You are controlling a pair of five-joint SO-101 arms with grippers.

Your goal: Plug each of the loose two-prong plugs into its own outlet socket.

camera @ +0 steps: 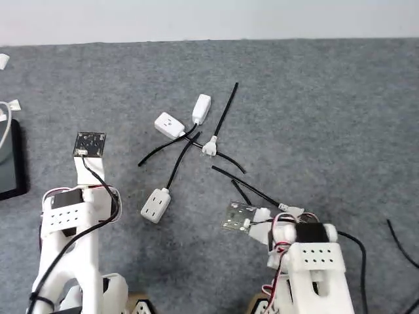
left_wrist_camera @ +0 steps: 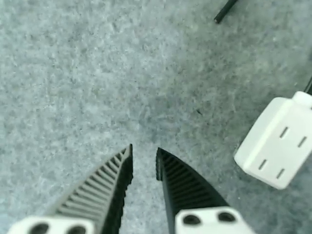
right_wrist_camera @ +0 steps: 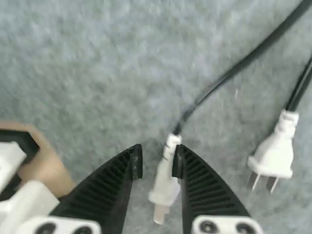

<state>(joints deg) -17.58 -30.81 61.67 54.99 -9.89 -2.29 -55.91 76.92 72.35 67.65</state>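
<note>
Picking up a plug
Right tool [right_wrist_camera: 157, 157] straddles a plug [right_wrist_camera: 163, 187], jaws apart — clamping comes next; left tool [left_wrist_camera: 144, 158], narrowly apart, empty, near a socket [left_wrist_camera: 275, 144].

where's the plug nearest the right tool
Right wrist view: the two-prong plug sits between the right tool's open fingers, with a second plug beside it.

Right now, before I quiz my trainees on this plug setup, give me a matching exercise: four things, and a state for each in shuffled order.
Things:
1 left hand
2 right hand
3 socket block
4 loose plug

States:
A second plug between its fingers
B slots empty, on carpet
C fingers apart, nothing between
D prongs bare, on black cord

Pairs: 1-C, 2-A, 3-B, 4-D
</note>
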